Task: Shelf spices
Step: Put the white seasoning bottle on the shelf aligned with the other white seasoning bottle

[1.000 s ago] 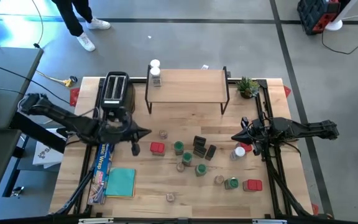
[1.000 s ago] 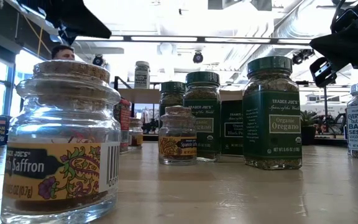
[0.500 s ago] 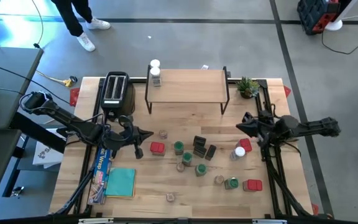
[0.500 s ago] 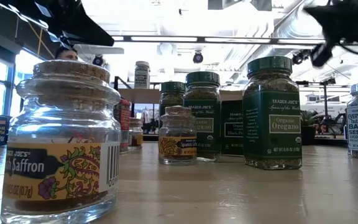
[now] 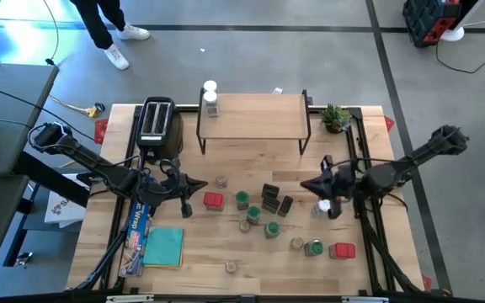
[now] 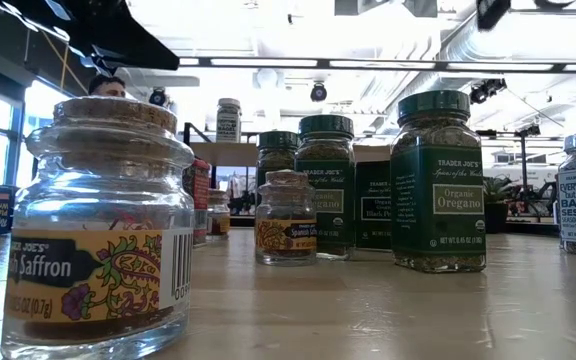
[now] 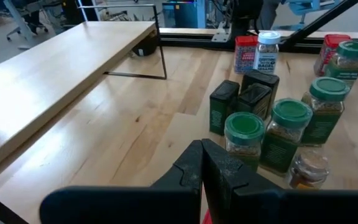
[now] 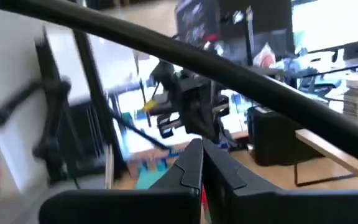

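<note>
Spices (image 5: 263, 209): jars, tins, boxes clustered mid-table, front of shelf (image 5: 253, 116); two white-lidded jars (image 5: 210, 99) on shelf's left end. Left gripper (image 5: 199, 182): closed, empty, above table left of cluster. Right gripper (image 5: 306, 186): closed, empty, right of cluster.

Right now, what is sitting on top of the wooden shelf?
Two white-lidded jars stand on the shelf, at its far left corner. The rest of the top shows bare wood. The space underneath is covered by the top from above, but the part I can see from the side is bare table.
</note>
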`<move>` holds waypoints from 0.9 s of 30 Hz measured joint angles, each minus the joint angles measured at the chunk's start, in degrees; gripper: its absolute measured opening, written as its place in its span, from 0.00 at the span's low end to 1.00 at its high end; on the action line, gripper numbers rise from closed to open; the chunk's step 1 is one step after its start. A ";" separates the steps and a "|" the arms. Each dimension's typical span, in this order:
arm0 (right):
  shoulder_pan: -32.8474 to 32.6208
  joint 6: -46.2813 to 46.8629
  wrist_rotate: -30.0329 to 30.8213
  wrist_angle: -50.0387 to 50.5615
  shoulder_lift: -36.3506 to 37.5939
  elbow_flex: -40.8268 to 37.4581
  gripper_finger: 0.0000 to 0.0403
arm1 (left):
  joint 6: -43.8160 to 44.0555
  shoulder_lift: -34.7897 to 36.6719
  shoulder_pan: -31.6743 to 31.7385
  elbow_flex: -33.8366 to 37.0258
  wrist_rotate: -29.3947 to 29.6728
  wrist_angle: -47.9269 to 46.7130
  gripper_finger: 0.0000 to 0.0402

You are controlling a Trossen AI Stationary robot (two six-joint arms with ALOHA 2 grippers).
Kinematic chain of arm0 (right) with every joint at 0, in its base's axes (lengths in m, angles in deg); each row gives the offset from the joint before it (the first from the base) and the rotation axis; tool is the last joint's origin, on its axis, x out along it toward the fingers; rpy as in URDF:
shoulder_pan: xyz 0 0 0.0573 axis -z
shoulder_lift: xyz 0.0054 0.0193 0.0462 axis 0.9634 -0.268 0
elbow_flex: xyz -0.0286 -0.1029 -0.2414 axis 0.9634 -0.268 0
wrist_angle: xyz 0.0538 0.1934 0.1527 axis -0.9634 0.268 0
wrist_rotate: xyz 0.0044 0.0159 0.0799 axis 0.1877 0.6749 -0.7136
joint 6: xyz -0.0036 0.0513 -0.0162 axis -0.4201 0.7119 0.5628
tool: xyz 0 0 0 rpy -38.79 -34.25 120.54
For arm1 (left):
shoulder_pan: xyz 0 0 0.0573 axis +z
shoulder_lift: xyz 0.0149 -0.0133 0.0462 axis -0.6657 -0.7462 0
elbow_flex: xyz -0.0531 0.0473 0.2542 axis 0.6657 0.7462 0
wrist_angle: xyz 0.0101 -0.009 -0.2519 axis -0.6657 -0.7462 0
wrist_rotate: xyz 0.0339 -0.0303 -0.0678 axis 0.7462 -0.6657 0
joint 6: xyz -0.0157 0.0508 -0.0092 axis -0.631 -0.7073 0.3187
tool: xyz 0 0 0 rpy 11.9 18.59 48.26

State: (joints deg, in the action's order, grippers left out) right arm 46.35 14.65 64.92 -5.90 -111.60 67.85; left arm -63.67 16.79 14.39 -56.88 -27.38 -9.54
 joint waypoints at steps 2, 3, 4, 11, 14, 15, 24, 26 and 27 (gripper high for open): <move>-0.42 0.74 -0.66 7.50 -3.56 6.22 0.00 | -0.01 0.00 -0.26 0.00 -0.02 -0.09 0.00; -0.47 1.85 -0.89 11.50 -5.33 9.29 0.00 | 0.00 0.00 -0.36 0.00 -0.02 -0.07 0.00; -0.45 3.48 -0.99 15.83 -6.88 12.29 0.00 | -0.02 0.00 -0.51 0.00 -0.02 -0.09 0.00; 1.39 22.61 -1.18 57.67 -14.51 35.38 0.00 | -0.02 0.00 -0.96 0.00 -0.09 -0.33 0.00; 2.83 35.22 -1.47 74.99 -17.56 42.88 0.00 | 0.02 0.00 -0.96 0.00 -0.17 -0.46 0.00; 3.27 39.48 -2.20 80.11 -18.50 44.44 0.01 | 0.06 0.00 -0.96 0.00 -0.17 -0.46 0.00; 5.23 57.95 -20.88 101.88 -26.83 46.14 0.29 | 0.35 0.00 -0.94 0.00 -0.17 -0.51 0.00; 5.22 59.26 -24.37 103.27 -28.61 46.14 0.37 | 0.43 0.00 -0.94 -0.02 -0.17 -1.05 0.00; 5.17 59.98 -25.44 103.96 -29.50 46.14 0.41 | 0.71 0.00 -0.94 -0.02 -0.17 -1.55 0.00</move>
State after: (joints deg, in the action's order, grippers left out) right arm 51.52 74.63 39.48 98.06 -141.10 113.99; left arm -62.95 16.79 13.44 -56.90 -27.56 -11.09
